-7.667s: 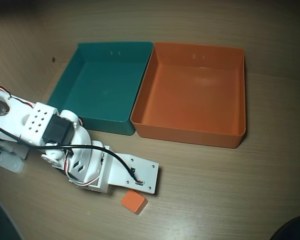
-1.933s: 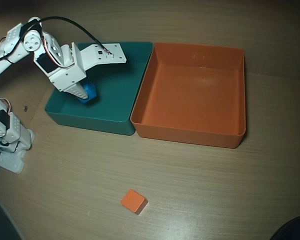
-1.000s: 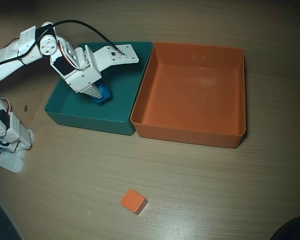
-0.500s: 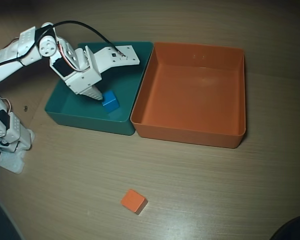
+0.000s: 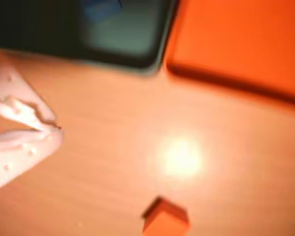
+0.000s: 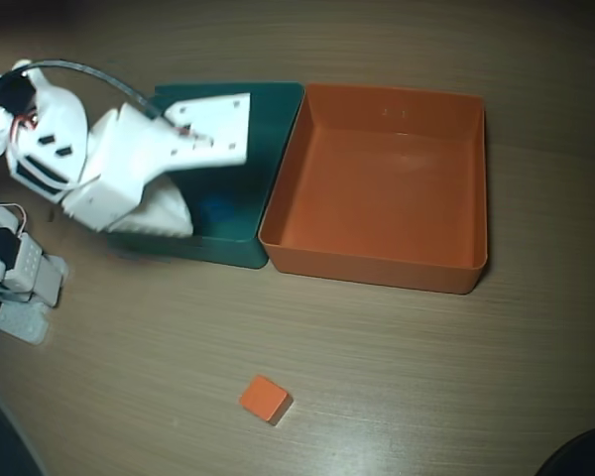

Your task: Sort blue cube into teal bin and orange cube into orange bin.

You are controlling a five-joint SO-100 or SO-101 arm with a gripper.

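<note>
Wooden table [image 6: 426,347] under everything, pale grain with a glare spot in the wrist view. Orange bin [image 6: 382,183] at about 1 o'clock from the middle of the overhead view, nothing inside, its left wall touching the right wall of the teal bin [image 6: 273,129]. Teal bin at about 11 o'clock, mostly hidden by the white arm [image 6: 109,174] raised over it. Gripper [image 6: 178,223] blurred above the bin's near wall in the overhead view; in the wrist view [image 5: 51,132] two white fingers entering from 9 o'clock with tips meeting and nothing between them, so apparently clenched on nothing. Blue cube [image 6: 216,210] lying free on the teal bin's floor, just at 3 o'clock of the fingers, seen as a faint blue smear [image 5: 102,10] in the wrist view. Orange cube [image 6: 265,398] alone on bare table at about 6 o'clock, well apart from both bins; also low in the wrist view [image 5: 165,220].
</note>
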